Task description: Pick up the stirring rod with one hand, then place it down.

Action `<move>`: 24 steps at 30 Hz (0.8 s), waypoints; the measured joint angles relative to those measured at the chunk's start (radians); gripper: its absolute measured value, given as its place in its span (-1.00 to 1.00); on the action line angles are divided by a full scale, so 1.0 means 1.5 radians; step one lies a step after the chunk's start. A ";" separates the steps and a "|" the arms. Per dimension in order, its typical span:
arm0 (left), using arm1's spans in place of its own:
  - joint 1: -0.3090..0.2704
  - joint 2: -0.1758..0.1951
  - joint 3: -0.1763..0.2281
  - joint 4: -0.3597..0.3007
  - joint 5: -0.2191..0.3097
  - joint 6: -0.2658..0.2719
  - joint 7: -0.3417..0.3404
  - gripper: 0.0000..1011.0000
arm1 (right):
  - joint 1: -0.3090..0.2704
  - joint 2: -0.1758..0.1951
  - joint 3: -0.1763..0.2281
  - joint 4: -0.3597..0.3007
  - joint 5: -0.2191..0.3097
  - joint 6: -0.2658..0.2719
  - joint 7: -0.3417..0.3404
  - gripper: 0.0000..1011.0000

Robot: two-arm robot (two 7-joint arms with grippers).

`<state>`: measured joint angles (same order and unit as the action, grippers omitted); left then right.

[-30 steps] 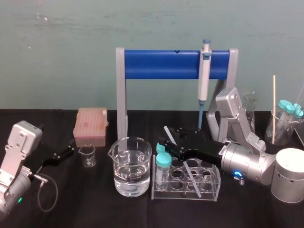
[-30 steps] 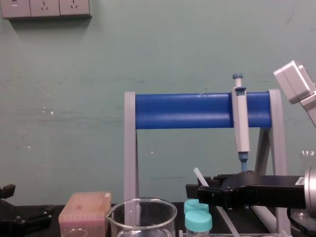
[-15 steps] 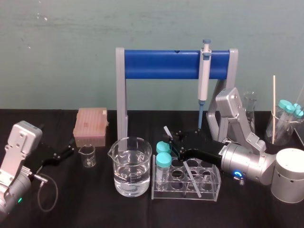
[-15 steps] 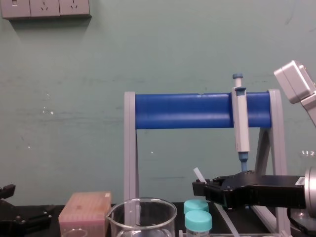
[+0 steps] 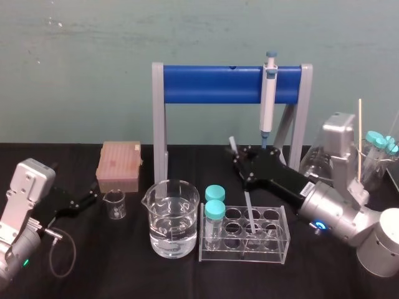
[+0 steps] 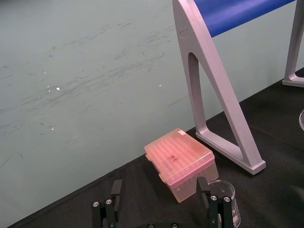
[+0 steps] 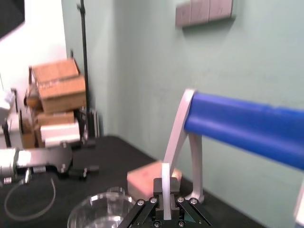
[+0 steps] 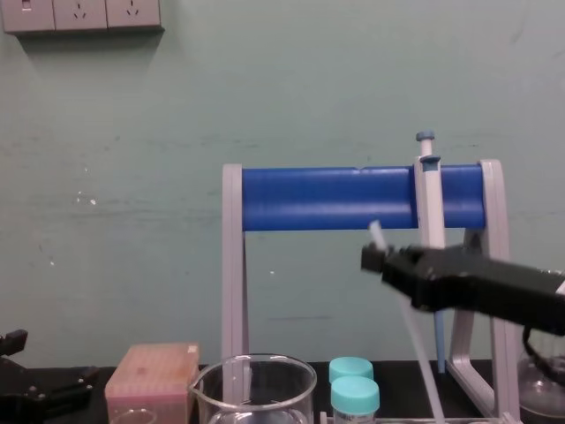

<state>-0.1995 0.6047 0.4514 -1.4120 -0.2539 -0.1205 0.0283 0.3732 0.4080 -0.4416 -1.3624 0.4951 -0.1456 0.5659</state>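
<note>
The right hand (image 5: pixel 240 163) is clamped on the stirring rod (image 5: pixel 248 208) near its upper end; a short stub pokes out above the fingers and the long remainder slants down below them; half a second ago the hand sat low, just over the tube rack (image 5: pixel 282 242); it has since risen and drawn back, and is now in front of the pipette (image 5: pixel 268 106) hanging on the blue stand (image 5: pixel 212 85); the rod has lifted with it, its lower end beneath the hand at the rack, though whether it is clear of the rack cannot be told; the left hand (image 5: pixel 92 197) is parked far to the side as before, fingers apart, the pink box (image 6: pixel 180 159) just beyond them.
</note>
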 joint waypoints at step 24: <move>0.000 0.000 0.000 0.000 0.000 0.000 0.000 0.98 | -0.046 0.020 0.118 -0.133 0.104 -0.063 0.016 -0.86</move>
<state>-0.1995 0.6047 0.4514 -1.4120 -0.2539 -0.1206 0.0283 0.3045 0.4383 -0.2641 -1.5621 0.6512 -0.2401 0.5897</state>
